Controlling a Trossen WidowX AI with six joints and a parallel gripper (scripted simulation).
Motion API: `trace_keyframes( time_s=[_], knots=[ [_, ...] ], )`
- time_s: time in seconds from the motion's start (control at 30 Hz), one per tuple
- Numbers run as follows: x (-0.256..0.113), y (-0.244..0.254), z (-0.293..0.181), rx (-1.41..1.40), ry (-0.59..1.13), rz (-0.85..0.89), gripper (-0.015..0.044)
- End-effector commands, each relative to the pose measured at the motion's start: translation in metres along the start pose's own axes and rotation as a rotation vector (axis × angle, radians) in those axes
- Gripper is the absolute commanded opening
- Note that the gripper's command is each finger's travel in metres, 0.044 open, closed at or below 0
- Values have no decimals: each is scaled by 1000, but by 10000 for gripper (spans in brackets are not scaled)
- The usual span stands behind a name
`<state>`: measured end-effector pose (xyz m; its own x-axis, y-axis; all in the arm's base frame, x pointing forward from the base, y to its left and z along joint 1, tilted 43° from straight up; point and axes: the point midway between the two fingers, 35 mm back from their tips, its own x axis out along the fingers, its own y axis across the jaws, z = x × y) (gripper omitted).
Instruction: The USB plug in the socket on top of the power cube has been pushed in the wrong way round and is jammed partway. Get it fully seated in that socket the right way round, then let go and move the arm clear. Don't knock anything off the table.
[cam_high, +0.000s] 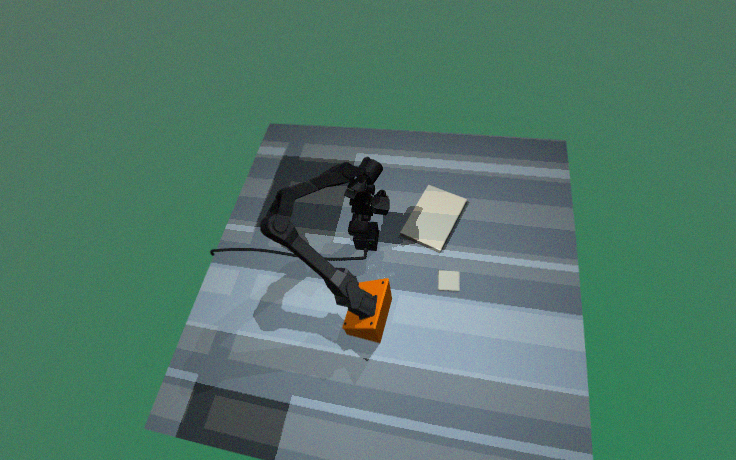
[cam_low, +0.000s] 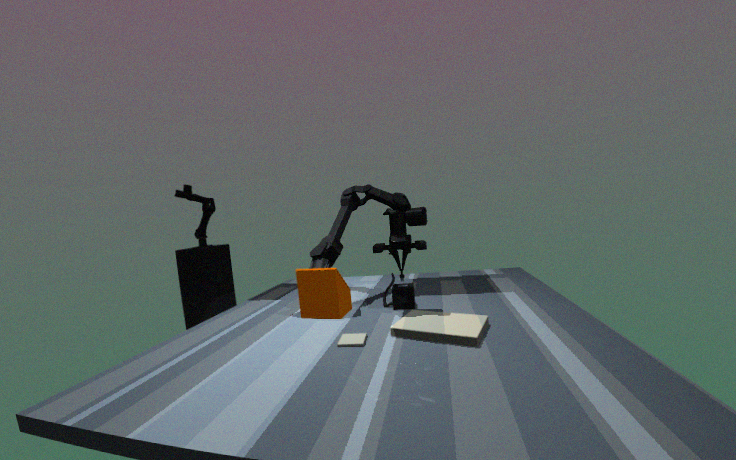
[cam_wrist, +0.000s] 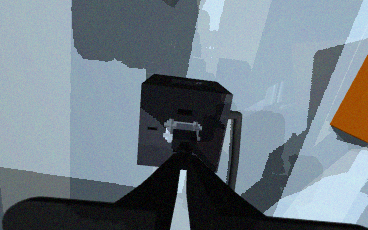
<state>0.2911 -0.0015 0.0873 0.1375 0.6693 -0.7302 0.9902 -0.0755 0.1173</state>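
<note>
The black power cube (cam_high: 369, 244) (cam_low: 403, 296) (cam_wrist: 159, 107) stands upright on the table. My gripper (cam_low: 401, 274) (cam_wrist: 183, 161) points straight down over it and is shut on the USB plug (cam_wrist: 184, 139), a small dark block at the fingertips. In the wrist view a pale metal outline shows at the socket, just beyond the plug. In the exterior view the plug is at the cube's top; whether its tip is in the socket or just above it I cannot tell. The fingertips are hidden by the arm in the top view.
A black cable (cam_high: 325, 259) (cam_wrist: 235, 145) runs from the cube's side. The orange block (cam_high: 383, 309) (cam_low: 320, 292) (cam_wrist: 356, 107) is at the arm's base. A large cream slab (cam_high: 440, 216) (cam_low: 442, 326) lies near the cube, and a small cream square (cam_high: 448, 280) (cam_low: 352, 340) farther off.
</note>
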Motion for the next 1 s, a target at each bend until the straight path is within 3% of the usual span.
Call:
trace_keyframes(
  time_s=[0.0, 0.97],
  knots=[
    [1, 0, -1, -2, 8, 2, 0],
    [4, 0, -2, 0, 34, 2, 0]
  ],
)
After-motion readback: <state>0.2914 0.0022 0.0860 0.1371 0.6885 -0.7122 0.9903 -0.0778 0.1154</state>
